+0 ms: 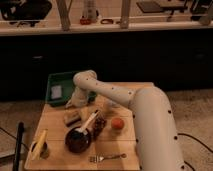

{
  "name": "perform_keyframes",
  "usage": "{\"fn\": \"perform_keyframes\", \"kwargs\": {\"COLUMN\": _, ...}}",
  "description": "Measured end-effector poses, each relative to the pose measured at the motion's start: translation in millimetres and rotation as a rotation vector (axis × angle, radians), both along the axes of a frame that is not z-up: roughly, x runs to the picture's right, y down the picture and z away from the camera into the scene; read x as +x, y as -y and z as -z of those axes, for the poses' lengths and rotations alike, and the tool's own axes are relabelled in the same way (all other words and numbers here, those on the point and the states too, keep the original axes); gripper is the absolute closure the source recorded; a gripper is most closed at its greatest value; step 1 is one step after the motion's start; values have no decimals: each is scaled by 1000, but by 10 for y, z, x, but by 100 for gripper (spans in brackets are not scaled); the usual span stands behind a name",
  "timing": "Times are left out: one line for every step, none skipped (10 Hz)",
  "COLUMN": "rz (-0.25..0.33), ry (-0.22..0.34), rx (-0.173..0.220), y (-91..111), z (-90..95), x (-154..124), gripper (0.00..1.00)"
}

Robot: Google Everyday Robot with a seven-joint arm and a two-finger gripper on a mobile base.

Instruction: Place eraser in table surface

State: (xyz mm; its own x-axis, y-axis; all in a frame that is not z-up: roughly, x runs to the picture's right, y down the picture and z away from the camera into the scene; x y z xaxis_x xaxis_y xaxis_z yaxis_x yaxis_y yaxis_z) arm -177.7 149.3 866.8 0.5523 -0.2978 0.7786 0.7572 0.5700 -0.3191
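The eraser (71, 118), a small tan block with a darker edge, lies flat on the table surface (55, 127) left of centre. My gripper (70, 103) hangs just above and behind it, near the front edge of the green tray, open with nothing in it. From there the pale arm (125, 97) runs back across the table to the right.
A green tray (67, 82) at the back left holds a pale square (56, 92). On the table are a dark bowl (77, 141) with a spoon, an orange ball (117, 123), a fork (107, 157) and a yellow banana-like thing (39, 142).
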Motion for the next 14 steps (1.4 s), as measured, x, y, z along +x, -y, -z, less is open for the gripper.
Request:
{"fn": "perform_keyframes", "kwargs": {"rz": 1, "ry": -1, "rx": 4, "y": 14, "z": 7, "x": 4, "gripper": 20}}
{"fn": "perform_keyframes", "kwargs": {"rz": 2, "ry": -2, "rx": 6, "y": 22, "z": 11, "x": 7, "gripper": 20}}
{"fn": "perform_keyframes", "kwargs": {"rz": 3, "ry": -2, "rx": 9, "y": 30, "z": 14, "x": 8, "gripper": 20}}
{"fn": "perform_keyframes", "kwargs": {"rz": 3, "ry": -3, "rx": 12, "y": 38, "z": 16, "x": 16, "gripper": 20}}
{"fn": "perform_keyframes", "kwargs": {"rz": 3, "ry": -5, "rx": 13, "y": 40, "z": 14, "x": 26, "gripper": 20}}
{"fn": "perform_keyframes", "kwargs": {"rz": 2, "ry": -5, "rx": 15, "y": 46, "z": 14, "x": 32, "gripper": 20}}
{"fn": "perform_keyframes", "kwargs": {"rz": 0, "ry": -6, "rx": 17, "y": 58, "z": 11, "x": 44, "gripper": 20}}
{"fn": "perform_keyframes", "kwargs": {"rz": 0, "ry": -5, "rx": 18, "y": 66, "z": 9, "x": 52, "gripper": 20}}
{"fn": "perform_keyframes", "kwargs": {"rz": 0, "ry": -1, "rx": 21, "y": 78, "z": 11, "x": 56, "gripper": 20}}
{"fn": "perform_keyframes", "kwargs": {"rz": 0, "ry": 3, "rx": 22, "y": 84, "z": 12, "x": 56, "gripper": 20}}
{"fn": "perform_keyframes", "kwargs": {"rz": 0, "ry": 6, "rx": 23, "y": 92, "z": 14, "x": 54, "gripper": 20}}
{"fn": "perform_keyframes", "kwargs": {"rz": 0, "ry": 9, "rx": 24, "y": 100, "z": 14, "x": 58, "gripper": 20}}
{"fn": "perform_keyframes", "kwargs": {"rz": -1, "ry": 12, "rx": 25, "y": 107, "z": 15, "x": 60, "gripper": 20}}
{"fn": "perform_keyframes", "kwargs": {"rz": -1, "ry": 14, "rx": 26, "y": 114, "z": 16, "x": 62, "gripper": 20}}
